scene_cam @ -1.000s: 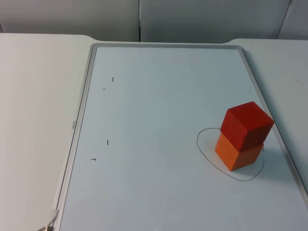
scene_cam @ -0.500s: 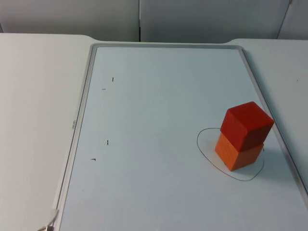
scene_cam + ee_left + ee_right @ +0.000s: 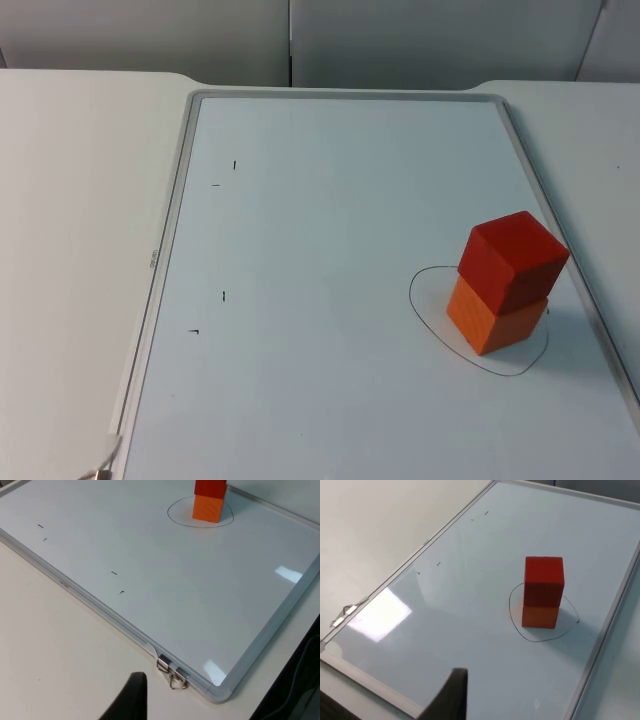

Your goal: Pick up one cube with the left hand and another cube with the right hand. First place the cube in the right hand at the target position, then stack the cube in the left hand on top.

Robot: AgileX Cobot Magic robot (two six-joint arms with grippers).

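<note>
1. The red cube (image 3: 514,258) sits on the orange cube (image 3: 493,318), and both stand inside the pen-drawn circle (image 3: 425,315) near the right edge of the whiteboard (image 3: 330,200), which lies on the white surface (image 3: 70,250). Judged from this, the stacking is done.
2. The red cube looks turned a little against the orange one and overhangs slightly toward the board's right frame. It seems settled, so the best course is to leave it alone.
3. One black fingertip of the left hand (image 3: 129,700) stands over the bare surface by the board's clip (image 3: 171,672). Whether that hand is wide or narrow I cannot tell.
4. One fingertip of the right hand (image 3: 450,696) hangs above the board's near side, well apart from the stack. Its opening cannot be told either.
5. Any further withdrawal should go up and outward, never across the stack.
</note>
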